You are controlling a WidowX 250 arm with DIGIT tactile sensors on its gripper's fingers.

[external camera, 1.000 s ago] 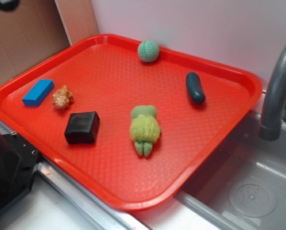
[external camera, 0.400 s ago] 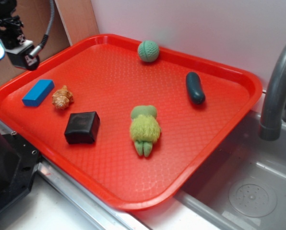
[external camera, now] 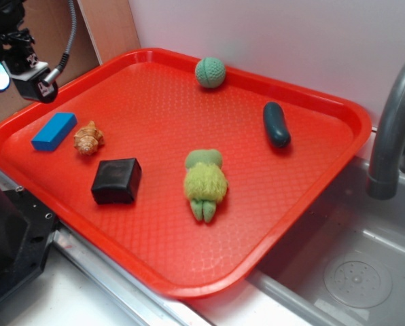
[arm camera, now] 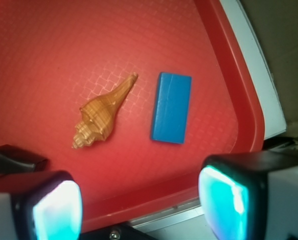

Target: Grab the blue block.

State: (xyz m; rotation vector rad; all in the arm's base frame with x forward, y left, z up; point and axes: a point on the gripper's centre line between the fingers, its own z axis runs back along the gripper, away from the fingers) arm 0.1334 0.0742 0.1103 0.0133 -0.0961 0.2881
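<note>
On the red tray [external camera: 311,197] a shell [external camera: 87,138], black block [external camera: 116,180], green plush toy [external camera: 204,182], knitted ball [external camera: 210,72] and dark cucumber [external camera: 276,124] are seen.
</note>
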